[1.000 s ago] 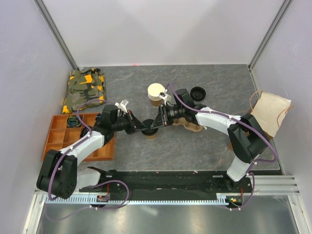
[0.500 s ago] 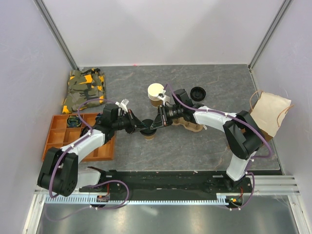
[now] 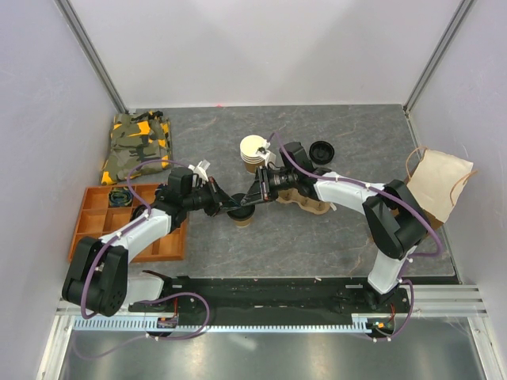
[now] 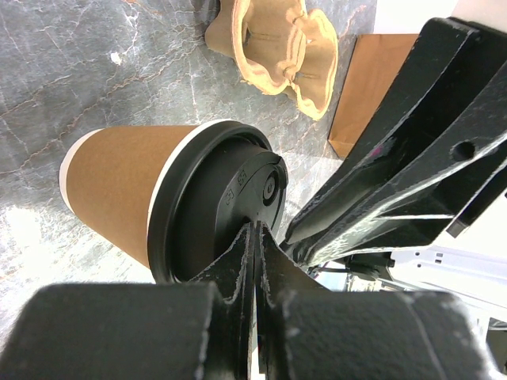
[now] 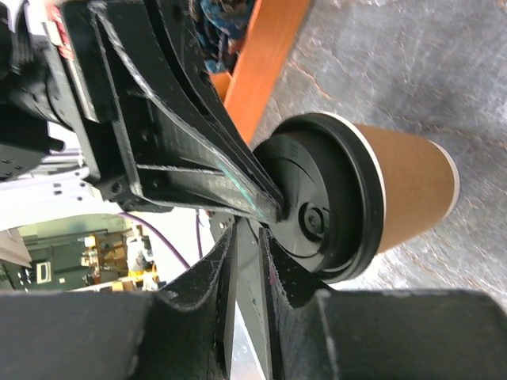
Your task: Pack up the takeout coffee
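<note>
Brown paper under a black lid. From above, shows the takeout coffee (image 3: 243,218) upright on the worktop (image 3: 317,237), hardly shifted over the last second, with the left gripper (image 3: 234,208) and right gripper (image 3: 253,204) meeting over it as before. Suggests lid-seating ongoing and packing not yet begun. From the left wrist, shows the left gripper fully closed, tips touching the lid (image 4: 230,202) near its rim. From the right wrist, shows the right gripper narrowly parted, nothing visibly between, tips just beside the lid's edge.
</note>
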`<state>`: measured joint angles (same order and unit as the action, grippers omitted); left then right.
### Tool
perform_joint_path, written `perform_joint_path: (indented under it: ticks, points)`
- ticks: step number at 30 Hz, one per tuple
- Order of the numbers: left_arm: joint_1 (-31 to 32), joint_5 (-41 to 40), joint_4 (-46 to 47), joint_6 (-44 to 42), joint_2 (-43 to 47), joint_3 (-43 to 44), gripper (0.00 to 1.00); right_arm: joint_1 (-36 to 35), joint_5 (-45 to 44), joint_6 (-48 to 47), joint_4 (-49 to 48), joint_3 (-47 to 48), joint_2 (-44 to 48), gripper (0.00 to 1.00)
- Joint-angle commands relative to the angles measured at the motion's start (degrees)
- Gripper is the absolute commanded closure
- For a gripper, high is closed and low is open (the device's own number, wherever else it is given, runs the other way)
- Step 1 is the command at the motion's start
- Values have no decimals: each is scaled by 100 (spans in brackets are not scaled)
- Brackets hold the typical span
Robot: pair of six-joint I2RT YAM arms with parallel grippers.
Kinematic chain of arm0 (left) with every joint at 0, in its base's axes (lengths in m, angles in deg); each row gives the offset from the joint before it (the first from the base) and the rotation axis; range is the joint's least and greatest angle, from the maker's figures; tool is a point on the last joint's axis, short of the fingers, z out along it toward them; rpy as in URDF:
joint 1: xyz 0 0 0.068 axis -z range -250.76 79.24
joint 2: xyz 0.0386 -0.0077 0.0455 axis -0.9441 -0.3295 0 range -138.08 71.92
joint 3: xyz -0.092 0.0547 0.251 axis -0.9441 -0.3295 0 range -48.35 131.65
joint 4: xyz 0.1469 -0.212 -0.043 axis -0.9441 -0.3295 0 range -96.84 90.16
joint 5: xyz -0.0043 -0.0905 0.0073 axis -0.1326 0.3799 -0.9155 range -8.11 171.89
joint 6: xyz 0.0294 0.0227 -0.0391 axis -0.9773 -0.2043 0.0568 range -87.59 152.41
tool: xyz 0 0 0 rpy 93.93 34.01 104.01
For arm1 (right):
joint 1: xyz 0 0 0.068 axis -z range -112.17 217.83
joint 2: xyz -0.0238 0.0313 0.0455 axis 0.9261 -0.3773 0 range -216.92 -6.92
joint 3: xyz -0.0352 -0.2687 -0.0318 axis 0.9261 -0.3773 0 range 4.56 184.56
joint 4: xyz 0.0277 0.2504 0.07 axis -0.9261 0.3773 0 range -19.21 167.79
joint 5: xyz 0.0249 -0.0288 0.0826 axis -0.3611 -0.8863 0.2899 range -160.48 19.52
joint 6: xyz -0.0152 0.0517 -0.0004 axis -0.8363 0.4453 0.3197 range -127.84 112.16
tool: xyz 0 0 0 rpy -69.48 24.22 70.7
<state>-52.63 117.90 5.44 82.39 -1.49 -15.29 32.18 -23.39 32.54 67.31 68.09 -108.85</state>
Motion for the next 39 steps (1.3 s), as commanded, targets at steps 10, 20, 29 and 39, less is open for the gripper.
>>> perform_joint_path:
  ticks: [10,20,29,39]
  points:
    - [15,-50,-88,-295,379,96,98,6,-182,93,-285,-402,-380,80]
    - [24,-542,-1773,-1902,1171,1166,98,50,-596,-338,322,-218,-521,87]
    - [497,-1596,-3551,-4459,380,2477,74,50,-666,-452,559,-157,-591,89]
    - [1237,-2835,-4087,-5226,-411,3215,94,50,-736,-496,674,-156,-573,91]
